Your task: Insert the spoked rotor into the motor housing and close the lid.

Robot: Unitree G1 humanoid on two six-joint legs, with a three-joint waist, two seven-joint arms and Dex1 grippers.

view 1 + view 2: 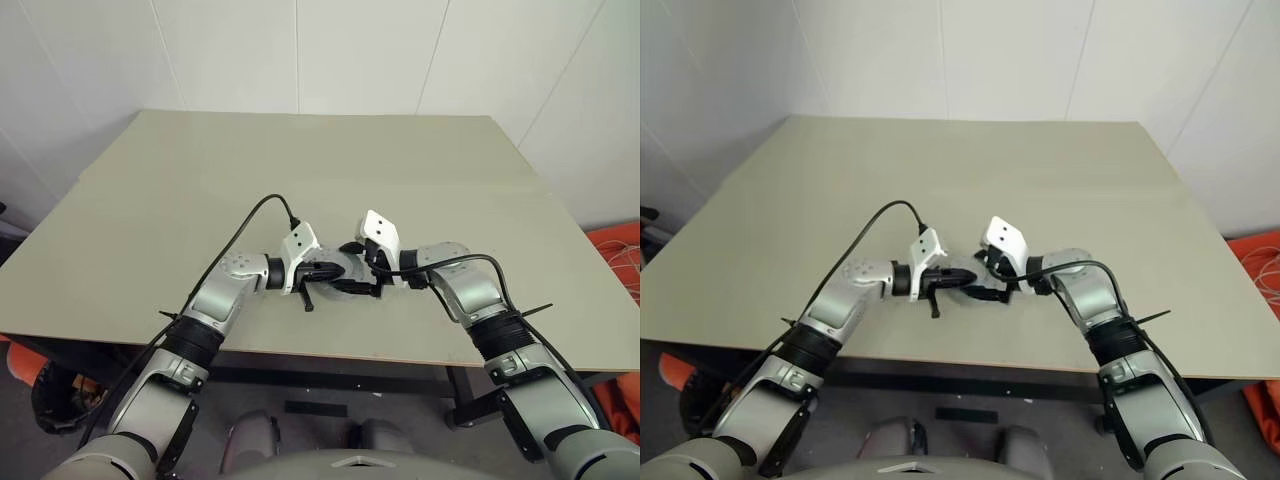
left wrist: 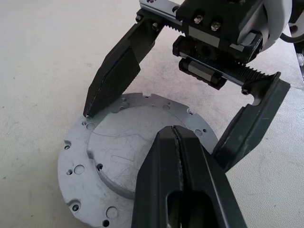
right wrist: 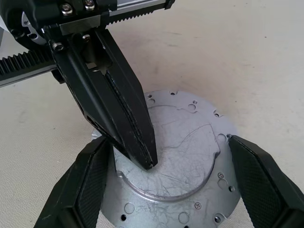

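I am looking at the lid (image 3: 178, 161), the round silvery-grey disc with small holes near its edge, and it is lying flat on the table (image 1: 330, 170), right between my two grippers. My left gripper (image 2: 178, 164) is squeezed tight with nothing inside it, and its two black fingers are making one blunt point. That point is sitting just over the raised middle of the lid, and I cannot tell if it is touching. I think I am keeping it shut like this so it can push down like a finger, not grab. My right gripper (image 3: 166, 185) is open wide, though not all the way, with one finger (image 3: 83, 190) on each side of the lid, so the lid is sitting in the gap between them. The fingers are beside the rim and may be resting on its edge; I cannot tell. I think I am holding them wide so they are fencing the lid in and stopping it from sliding while the left one is pressing. I am guessing the rotor and the motor housing are under the lid, because it is covering that spot, but I cannot see them. So I think I am doing the closing step now.
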